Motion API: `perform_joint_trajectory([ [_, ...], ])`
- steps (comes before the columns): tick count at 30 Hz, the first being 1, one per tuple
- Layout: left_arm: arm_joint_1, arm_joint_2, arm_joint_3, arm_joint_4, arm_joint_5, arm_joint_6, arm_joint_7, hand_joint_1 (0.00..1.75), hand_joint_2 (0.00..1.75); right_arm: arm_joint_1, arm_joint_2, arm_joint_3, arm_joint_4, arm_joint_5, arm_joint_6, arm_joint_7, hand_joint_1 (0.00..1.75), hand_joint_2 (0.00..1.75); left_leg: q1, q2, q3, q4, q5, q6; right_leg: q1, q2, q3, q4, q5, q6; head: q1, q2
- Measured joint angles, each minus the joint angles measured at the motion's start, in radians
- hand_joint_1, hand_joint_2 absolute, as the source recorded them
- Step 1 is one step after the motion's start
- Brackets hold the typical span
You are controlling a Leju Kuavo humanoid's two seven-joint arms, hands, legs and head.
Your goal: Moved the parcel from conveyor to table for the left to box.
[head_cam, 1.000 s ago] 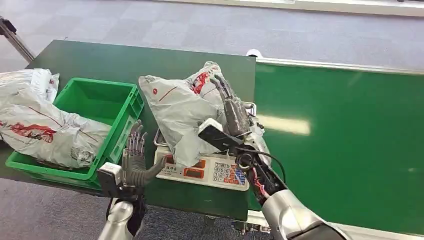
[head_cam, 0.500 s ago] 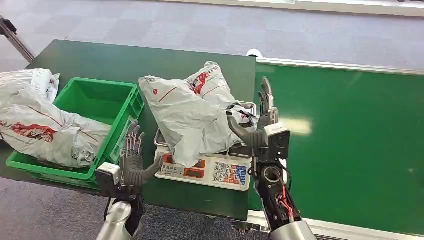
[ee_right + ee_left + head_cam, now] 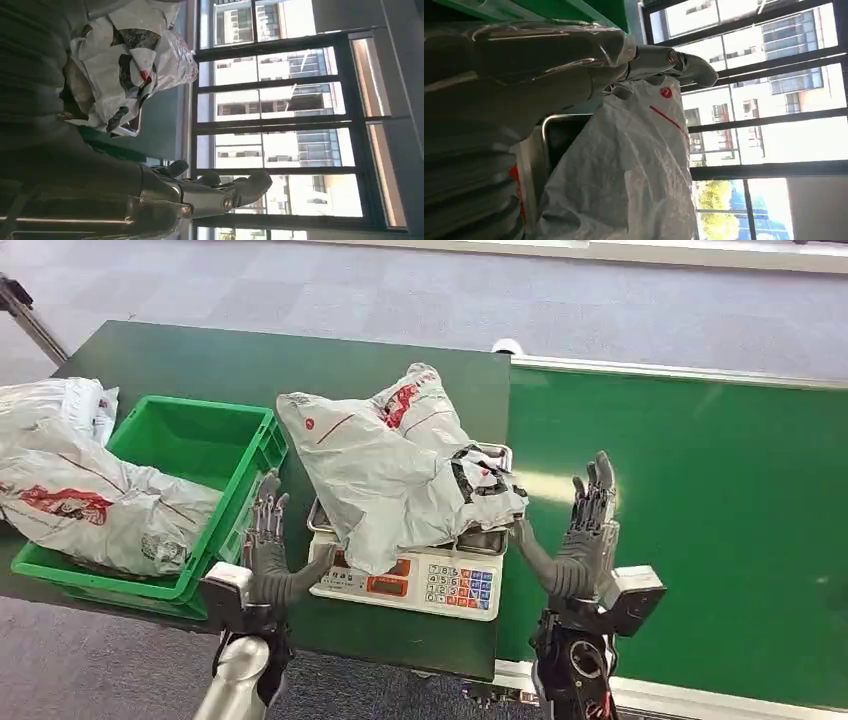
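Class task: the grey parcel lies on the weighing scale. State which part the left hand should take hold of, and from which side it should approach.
Probably the loose fold of the grey parcel that overhangs the weighing scale on the crate side. The left hand is open beside that edge, so come in from the left. The bag is soft and crumpled, draping past the pan, so the overhang can be pinched without lifting the bulk.

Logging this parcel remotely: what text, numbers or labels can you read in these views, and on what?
Scale keypad: coloured number keys, digits too small to read.
Scale front: orange panels, text blurred.
Parcel on the scale: red and black print, unreadable.
Parcel in the green crate: red print, unreadable.
Nothing is legible.
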Motion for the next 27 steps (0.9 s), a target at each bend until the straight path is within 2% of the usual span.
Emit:
perform_joint_trajectory([
  [5, -0.011, 0.011, -0.056, -0.055, -0.105, 0.096, 0.000, 0.00, 1.75, 0.041, 0.007, -0.019, -0.044, 0.022, -0.027, 0.000, 0.00, 1.75, 0.000, 0.000, 0.000, 0.000, 0.000, 0.000, 0.000, 0.000, 0.000, 0.000, 0.000, 0.000, 0.000, 0.000],
  [11, -0.028, 0.027, -0.109, -0.085, -0.161, 0.140, 0.000, 0.00, 1.75, 0.059, 0.009, -0.028, -0.062, 0.036, -0.050, 0.000, 0.00, 1.75, 0.000, 0.000, 0.000, 0.000, 0.000, 0.000, 0.000, 0.000, 0.000, 0.000, 0.000, 0.000, 0.000, 0.000],
  [15, -0.071, 0.033, -0.158, -0.083, -0.336, 0.168, 0.031, 0.00, 1.75, 0.061, 0.009, -0.030, -0.061, 0.047, -0.062, 0.000, 0.00, 1.75, 0.000, -0.001, 0.000, 0.000, 0.000, 0.000, 0.000, 0.000, 0.000, 0.000, 0.000, 0.000, 0.000, 0.000],
  [19, -0.188, 0.034, -0.210, -0.015, -0.581, 0.135, 0.207, 0.00, 1.75, 0.063, 0.008, -0.020, -0.055, 0.062, -0.064, 0.000, 0.00, 1.75, 0.000, 0.000, 0.000, 0.000, 0.000, 0.000, 0.000, 0.000, 0.001, 0.000, 0.001, 0.000, 0.000, 0.000],
  [27, -0.485, 0.055, -0.218, 0.369, -0.600, -0.046, 0.389, 0.00, 1.75, 0.060, 0.011, 0.021, 0.007, 0.080, -0.053, 0.000, 0.00, 1.75, 0.000, 0.001, 0.001, 0.000, 0.001, 0.000, 0.000, 0.001, 0.001, 0.000, 0.001, 0.000, 0.000, 0.000],
])
